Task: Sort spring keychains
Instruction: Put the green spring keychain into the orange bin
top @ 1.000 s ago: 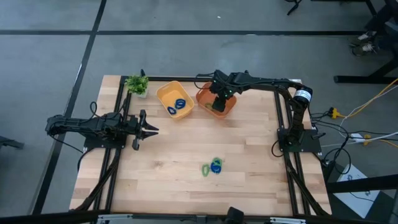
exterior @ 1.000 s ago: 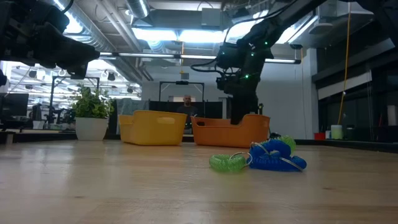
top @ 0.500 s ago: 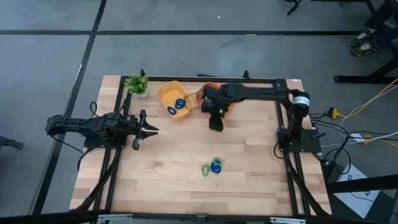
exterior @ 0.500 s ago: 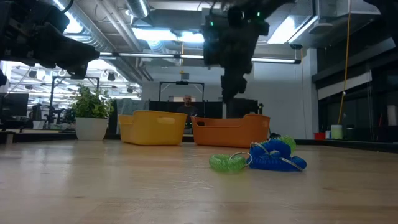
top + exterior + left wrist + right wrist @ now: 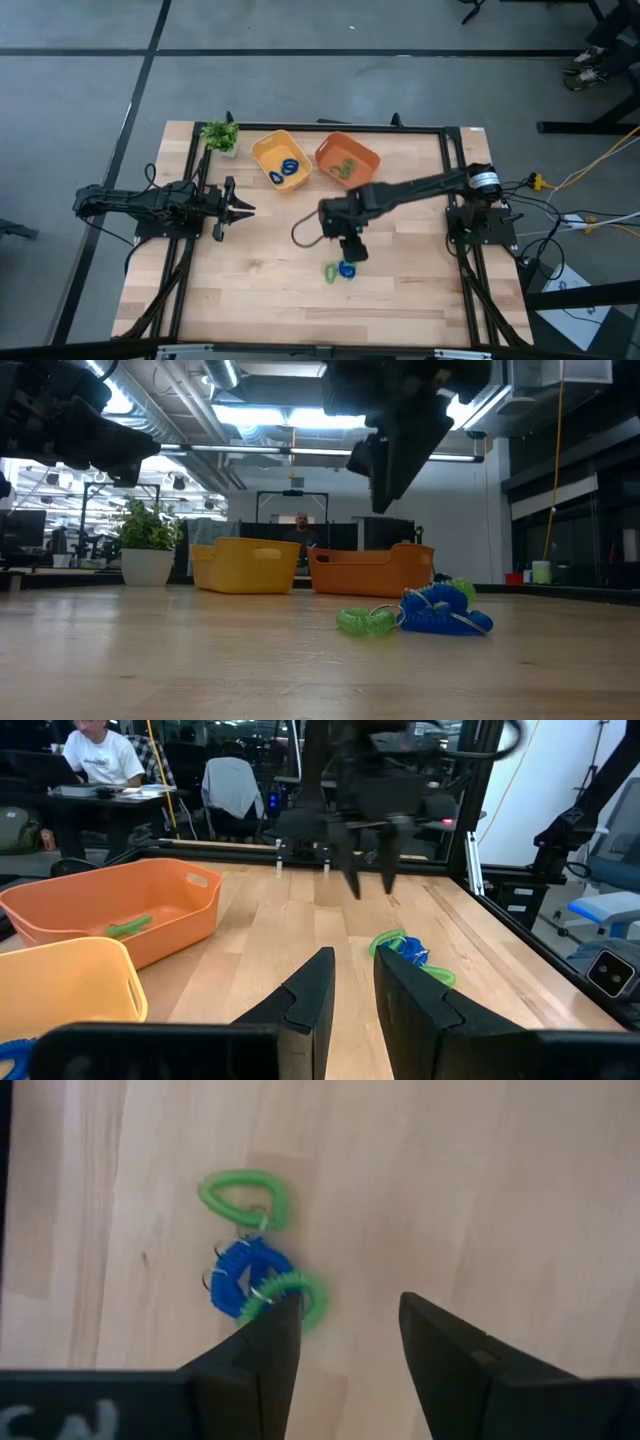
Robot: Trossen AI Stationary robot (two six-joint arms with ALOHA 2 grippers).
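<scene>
Three spring keychains lie in a heap on the table: a green loop (image 5: 240, 1192), a blue one (image 5: 240, 1275) and a second green one (image 5: 305, 1295) touching it. The heap also shows in the high view (image 5: 342, 269) and the low view (image 5: 415, 615). My right gripper (image 5: 345, 1305) hangs open over this heap, fingers pointing down, clear of it (image 5: 350, 247). My left gripper (image 5: 245, 209) waits at the table's left side, its fingers (image 5: 355, 970) a little apart. Blue keychains (image 5: 288, 168) lie in the yellow tray, green ones (image 5: 343, 168) in the orange tray.
The yellow tray (image 5: 262, 148) and the orange tray (image 5: 367, 155) stand side by side near the far edge. A small potted plant (image 5: 220, 135) sits at the far left corner. Bare wood lies around the heap and toward the near edge.
My right gripper has risen out of the orange tray and swung toward the near edge, ending above the heap of keychains. The heap has stayed where it was.
</scene>
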